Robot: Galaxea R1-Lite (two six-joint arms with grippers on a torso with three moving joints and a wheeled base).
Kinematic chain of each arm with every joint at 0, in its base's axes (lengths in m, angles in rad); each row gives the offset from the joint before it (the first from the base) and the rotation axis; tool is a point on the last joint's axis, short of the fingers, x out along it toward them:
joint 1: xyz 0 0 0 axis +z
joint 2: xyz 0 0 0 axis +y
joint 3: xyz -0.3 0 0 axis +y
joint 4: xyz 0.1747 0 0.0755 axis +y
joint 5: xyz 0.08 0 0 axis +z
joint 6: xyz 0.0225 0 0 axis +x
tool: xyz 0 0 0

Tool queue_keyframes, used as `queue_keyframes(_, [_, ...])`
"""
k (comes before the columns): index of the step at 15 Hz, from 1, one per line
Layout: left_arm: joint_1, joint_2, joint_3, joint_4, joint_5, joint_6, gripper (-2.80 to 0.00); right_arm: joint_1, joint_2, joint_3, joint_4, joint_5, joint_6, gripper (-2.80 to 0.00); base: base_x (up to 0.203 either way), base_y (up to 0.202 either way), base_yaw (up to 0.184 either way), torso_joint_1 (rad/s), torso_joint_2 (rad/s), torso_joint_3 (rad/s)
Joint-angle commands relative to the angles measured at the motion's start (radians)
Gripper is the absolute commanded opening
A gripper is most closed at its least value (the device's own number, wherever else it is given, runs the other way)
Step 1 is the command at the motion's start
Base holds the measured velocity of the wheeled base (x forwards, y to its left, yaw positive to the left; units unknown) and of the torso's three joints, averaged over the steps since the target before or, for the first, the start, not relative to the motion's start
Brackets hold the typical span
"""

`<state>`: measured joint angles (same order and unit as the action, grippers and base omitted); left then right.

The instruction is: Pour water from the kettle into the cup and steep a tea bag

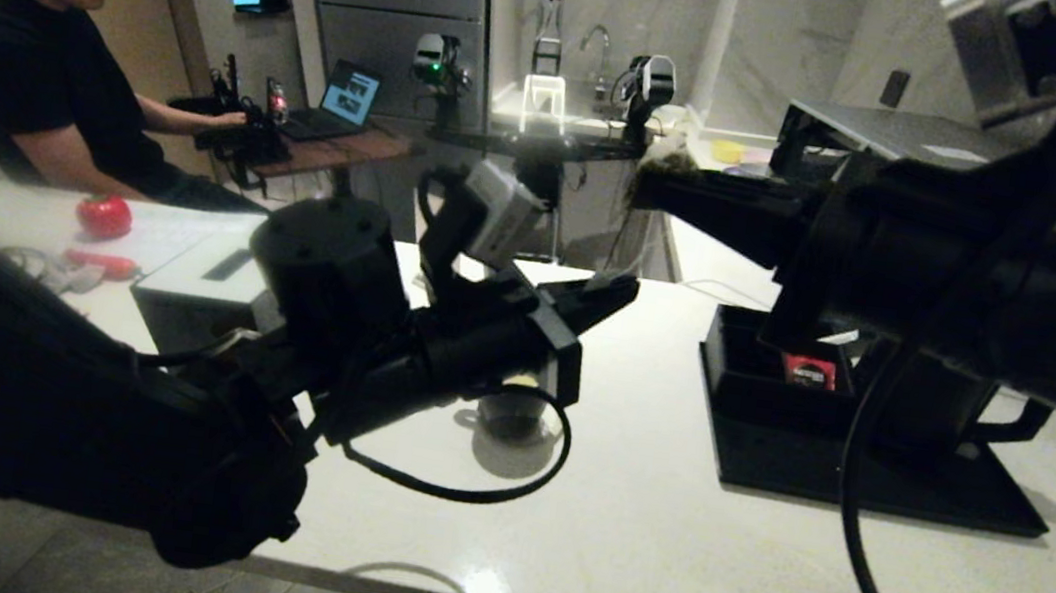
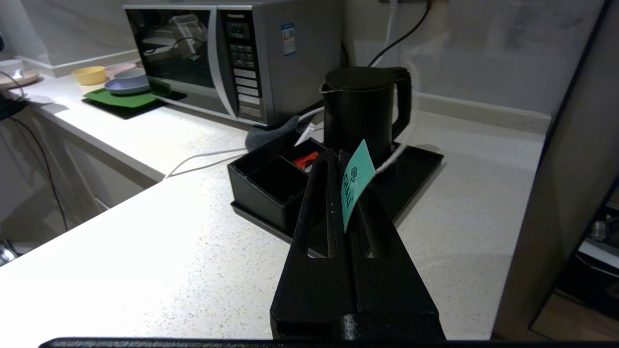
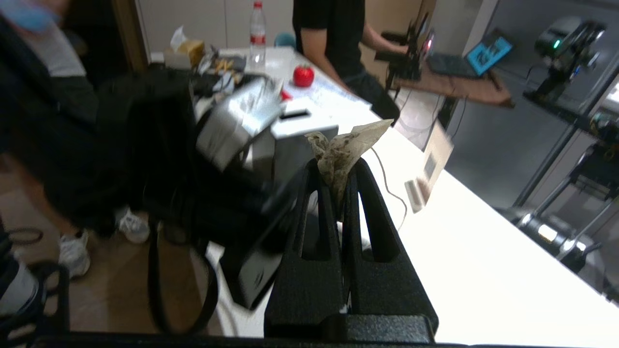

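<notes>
Tea bag (image 3: 344,150) is being pinched between the pressed-together fingers of the right gripper (image 3: 338,186), held up in the air above the white counter (image 1: 662,515); its crumpled brownish paper is sticking out past the fingertips. Its teal tag (image 2: 355,186) is being clamped by the left gripper (image 2: 341,159), fingers pressed together on it, with a white string (image 2: 401,150) running off from the tag. In the head view the left gripper (image 1: 614,292) is being held above the counter, just over and behind the cup (image 1: 511,415), which is being mostly hidden by the arm. The kettle (image 2: 365,111) is standing upright with lid closed on the black tray (image 2: 420,162), well apart from the cup. A red packet (image 1: 809,371) is lying in one tray compartment. A microwave (image 2: 217,53) is seen behind the tray. A seated person (image 1: 45,46) is seen at the far left
</notes>
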<state>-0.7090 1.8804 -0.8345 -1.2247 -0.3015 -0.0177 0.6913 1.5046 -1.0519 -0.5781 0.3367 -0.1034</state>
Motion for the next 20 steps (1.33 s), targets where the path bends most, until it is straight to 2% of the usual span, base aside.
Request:
queue_keyframes(1, [0.000, -0.003, 0.000, -0.007, -0.001, -0.001, -2.80, 0.001, -0.021, 0.039, -0.010, 0.002, -0.002, -2.80, 0.000, 0.000, 0.000, 0.000, 0.00, 0.000])
queue_keyframes(8, [-0.001, -0.001, 0.000, -0.007, -0.001, -0.001, -2.80, 0.001, -0.087, 0.215, -0.039, 0.001, -0.004, -2.80, 0.000, 0.000, 0.000, 0.000, 0.00, 0.000])
queue_keyframes(12, [-0.003, -0.003, 0.003, -0.007, -0.001, -0.001, -2.80, 0.001, -0.094, 0.332, -0.140, 0.001, -0.003, -2.80, 0.000, 0.000, 0.000, 0.000, 0.00, 0.000])
queue_keyframes(20, [-0.009, -0.003, 0.009, -0.007, 0.001, 0.001, -2.80, 0.001, -0.083, 0.398, -0.184, 0.001, -0.033, -2.80, 0.000, 0.000, 0.000, 0.000, 0.00, 0.000])
